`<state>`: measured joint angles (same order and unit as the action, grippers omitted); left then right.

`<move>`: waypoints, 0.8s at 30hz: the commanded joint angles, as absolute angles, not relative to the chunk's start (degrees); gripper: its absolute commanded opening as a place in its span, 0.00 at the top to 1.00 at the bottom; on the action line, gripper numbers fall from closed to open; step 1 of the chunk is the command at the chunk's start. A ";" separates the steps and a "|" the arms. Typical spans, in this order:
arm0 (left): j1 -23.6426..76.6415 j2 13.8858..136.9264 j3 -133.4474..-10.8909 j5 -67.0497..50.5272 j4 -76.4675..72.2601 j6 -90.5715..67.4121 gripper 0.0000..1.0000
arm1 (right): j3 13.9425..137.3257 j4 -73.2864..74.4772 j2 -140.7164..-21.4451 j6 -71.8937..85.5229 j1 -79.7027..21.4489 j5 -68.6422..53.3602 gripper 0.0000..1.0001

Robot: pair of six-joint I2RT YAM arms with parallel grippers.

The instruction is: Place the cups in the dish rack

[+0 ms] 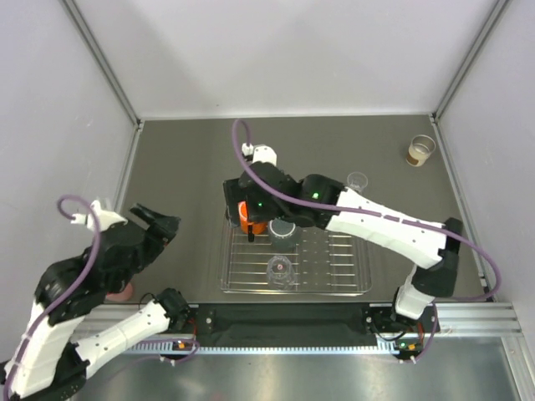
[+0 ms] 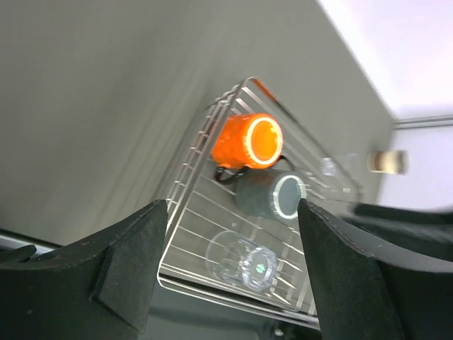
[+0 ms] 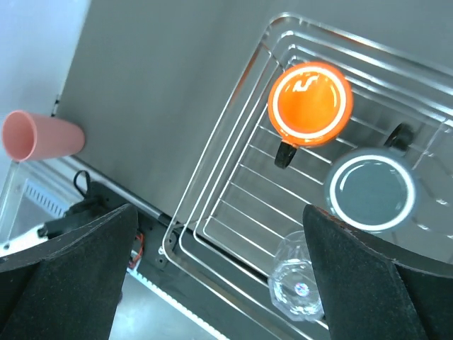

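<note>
Three cups racked, three left to load.

Jaws spread wide and empty on the right gripper, poised over the orange cup in the dish rack's far-left corner, dark grey cup beside it and clear cup nearer. Left gripper likewise released, arm folded low at left. Outside the rack: pink cup upright near-left, clear tumbler and cream cup far right.
</note>
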<state>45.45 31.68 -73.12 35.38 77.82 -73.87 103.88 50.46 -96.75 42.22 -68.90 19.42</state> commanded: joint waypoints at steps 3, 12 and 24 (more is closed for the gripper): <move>45.53 42.68 -71.19 36.30 86.13 -75.24 0.20 | 102.83 49.13 -91.06 34.90 -69.09 19.69 0.00; 42.55 55.26 -74.00 36.13 85.79 -71.03 0.18 | 94.58 49.04 -79.73 35.77 -64.08 16.10 0.00; 13.19 68.37 -83.12 28.89 83.21 -55.71 0.16 | 82.00 49.48 -64.16 32.79 -51.42 7.48 0.00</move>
<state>14.92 66.78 -76.07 26.57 77.91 -56.49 82.00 50.33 -65.71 35.48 -54.17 11.64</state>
